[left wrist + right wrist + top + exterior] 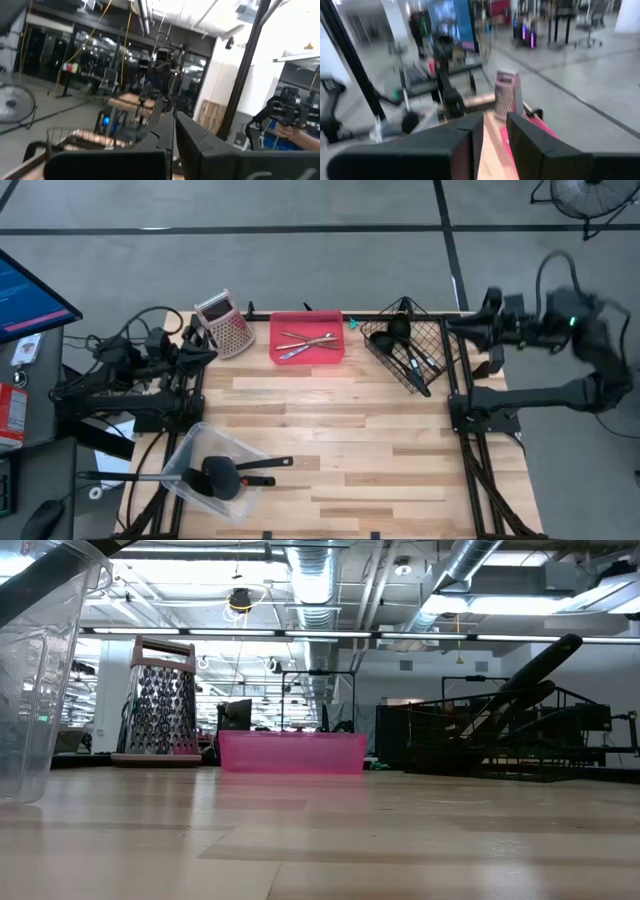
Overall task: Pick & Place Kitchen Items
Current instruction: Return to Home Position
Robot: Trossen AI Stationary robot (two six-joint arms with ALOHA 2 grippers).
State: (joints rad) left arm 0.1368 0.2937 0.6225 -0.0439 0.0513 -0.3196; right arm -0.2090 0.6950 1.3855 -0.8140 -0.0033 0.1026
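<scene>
Thin silver kitchen items (pixel 305 340) lie in a pink tray (pixel 338 322) at the table's far middle. Black long-handled utensils (pixel 408 352) lean in a black wire basket (pixel 437 332) to its right; their handles (pixel 540 665) stick up over its rim. More black utensils (pixel 225 475) lie in a clear container (pixel 186 448) standing upright near the front left. My left gripper (pixel 208 352) is shut with nothing in it, drawn back at the left edge. My right gripper (pixel 462 328) hangs at the far right edge with a narrow gap between its fingers, holding nothing.
A metal box grater (pixel 225 323) with a pink top stands left of the pink tray, close to my left gripper. One long handle (pixel 125 476) reaches from the clear container past the table's left edge. Bare wood (pixel 340 430) spans the table's middle and front right.
</scene>
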